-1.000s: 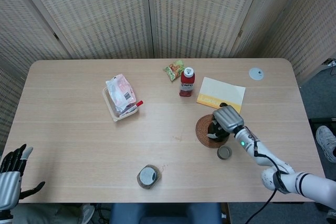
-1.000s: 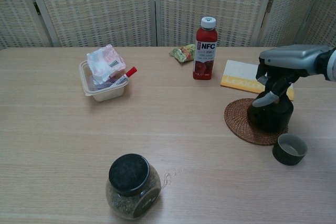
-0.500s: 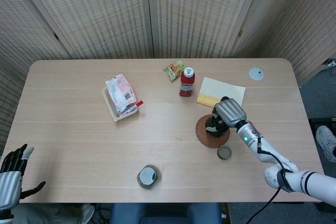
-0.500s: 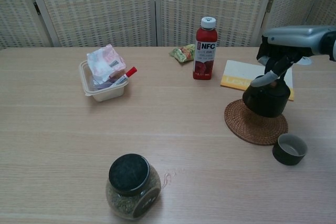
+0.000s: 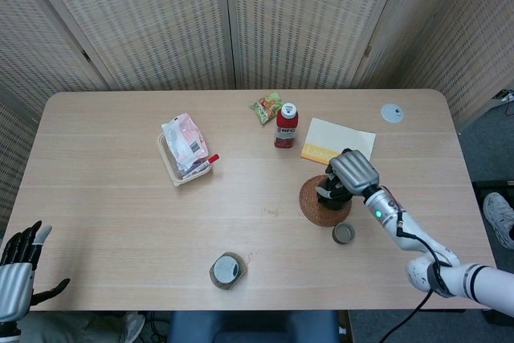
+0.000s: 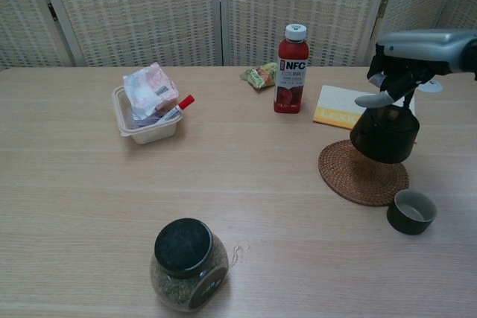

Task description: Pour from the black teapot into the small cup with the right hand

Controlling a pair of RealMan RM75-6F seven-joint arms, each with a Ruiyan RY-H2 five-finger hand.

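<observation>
My right hand (image 6: 406, 57) grips the black teapot (image 6: 384, 134) by its top handle and holds it lifted above the round woven coaster (image 6: 363, 172). In the head view the right hand (image 5: 353, 173) covers most of the teapot (image 5: 329, 193). The small dark cup (image 6: 411, 211) stands on the table just in front and to the right of the coaster, empty as far as I can see; in the head view the cup (image 5: 343, 233) sits below the coaster (image 5: 321, 203). My left hand (image 5: 18, 271) hangs off the table's near left corner, fingers spread, holding nothing.
A red NFC juice bottle (image 6: 291, 69) and a yellow-edged booklet (image 6: 350, 108) stand behind the coaster. A snack packet (image 6: 259, 76), a plastic tub with packets (image 6: 147, 108), and a black-lidded jar (image 6: 188, 264) lie further left. A white disc (image 5: 391, 112) is at the far right.
My right hand has lifted the teapot off the coaster, rising over the last second and shifting slightly right. The cup and left hand have stayed put.
</observation>
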